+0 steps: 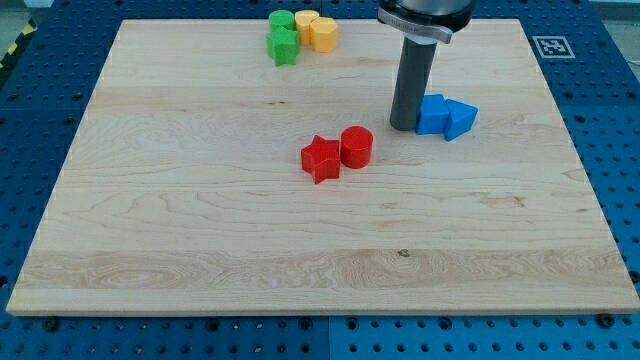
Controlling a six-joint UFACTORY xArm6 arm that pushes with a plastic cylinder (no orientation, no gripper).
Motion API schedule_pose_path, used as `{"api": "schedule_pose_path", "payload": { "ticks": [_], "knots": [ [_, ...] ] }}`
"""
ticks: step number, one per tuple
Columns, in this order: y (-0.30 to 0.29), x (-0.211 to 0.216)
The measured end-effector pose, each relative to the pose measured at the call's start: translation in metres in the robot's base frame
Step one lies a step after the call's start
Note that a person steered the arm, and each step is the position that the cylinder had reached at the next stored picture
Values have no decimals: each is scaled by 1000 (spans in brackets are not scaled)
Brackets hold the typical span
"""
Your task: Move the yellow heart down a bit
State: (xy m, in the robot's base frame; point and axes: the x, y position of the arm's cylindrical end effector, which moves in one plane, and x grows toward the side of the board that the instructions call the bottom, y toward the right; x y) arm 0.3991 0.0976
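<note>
The small yellow heart block [324, 34] sits near the top edge of the wooden board [200, 250], touching the green blocks, so the job looks not started. My tip [404, 127] holds nothing — it is far from the heart, right beside the blue blocks. I count two yellow, two green, two red, two blue — eight blocks.
</note>
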Motion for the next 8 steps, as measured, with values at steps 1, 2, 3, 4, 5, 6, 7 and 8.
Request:
{"api": "schedule_pose_path", "payload": {
  "ticks": [1, 2, 3, 4, 5, 6, 7, 8],
  "knots": [
    [-8, -14],
    [-30, -73],
    [-32, -113],
    [-32, -123],
    [-32, -167],
    [-34, -207],
    [-34, -205],
    [-63, -205]
  ]
}}
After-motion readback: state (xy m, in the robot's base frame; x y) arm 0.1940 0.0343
